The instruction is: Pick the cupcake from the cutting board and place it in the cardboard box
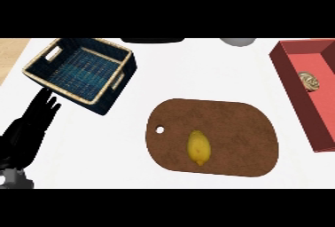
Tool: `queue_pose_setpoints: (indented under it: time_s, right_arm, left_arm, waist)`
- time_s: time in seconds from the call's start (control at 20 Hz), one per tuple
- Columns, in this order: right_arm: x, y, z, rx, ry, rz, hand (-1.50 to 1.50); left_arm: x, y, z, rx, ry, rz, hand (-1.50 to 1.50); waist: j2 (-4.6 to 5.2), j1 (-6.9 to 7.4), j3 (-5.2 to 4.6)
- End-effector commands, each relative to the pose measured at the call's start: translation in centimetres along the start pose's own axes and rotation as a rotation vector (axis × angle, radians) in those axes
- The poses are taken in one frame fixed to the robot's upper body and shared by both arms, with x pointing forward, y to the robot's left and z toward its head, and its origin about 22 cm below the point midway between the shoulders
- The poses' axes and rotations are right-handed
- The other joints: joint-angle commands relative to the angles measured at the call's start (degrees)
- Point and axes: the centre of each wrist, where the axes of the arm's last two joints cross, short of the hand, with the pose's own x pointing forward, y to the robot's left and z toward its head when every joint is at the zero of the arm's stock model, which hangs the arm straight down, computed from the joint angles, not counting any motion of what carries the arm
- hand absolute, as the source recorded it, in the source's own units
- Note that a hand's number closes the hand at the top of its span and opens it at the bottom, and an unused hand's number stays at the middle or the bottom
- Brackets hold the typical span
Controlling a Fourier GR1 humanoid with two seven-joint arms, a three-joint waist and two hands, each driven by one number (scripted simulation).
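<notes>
Cupcake (pixel 310 81) in box (pixel 292 86) (right side off-frame)

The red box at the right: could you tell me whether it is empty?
Not empty: the red box holds a brownish, swirl-topped cupcake.

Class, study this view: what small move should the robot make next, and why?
Probably none: leave the left hand at rest. What looks like the cupcake already lies in the red box, and the cutting board holds only a lemon.

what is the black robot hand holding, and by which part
Nothing is held: the black left hand rests open at the view's left, fingers up.
</notes>
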Motion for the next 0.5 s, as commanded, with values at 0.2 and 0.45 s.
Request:
queue_pose_setpoints:
  time_s: [0.2,0.45]
  right_arm:
    - [-3.5,-7.0,0.4,0.031,-0.037,-0.026,-1.5]
    - [-4.7,-8.7,1.5,0.048,-0.029,0.001,-1.5]
  left_arm:
    - [1.9,1.7,-0.3,-0.008,-0.007,-0.001,0.0]
    - [0.5,0.2,-1.3,-0.006,-0.009,0.005,0.0]
  waist:
    - [0.22,0.66,0.02]
    - [0.3,0.73,0.01]
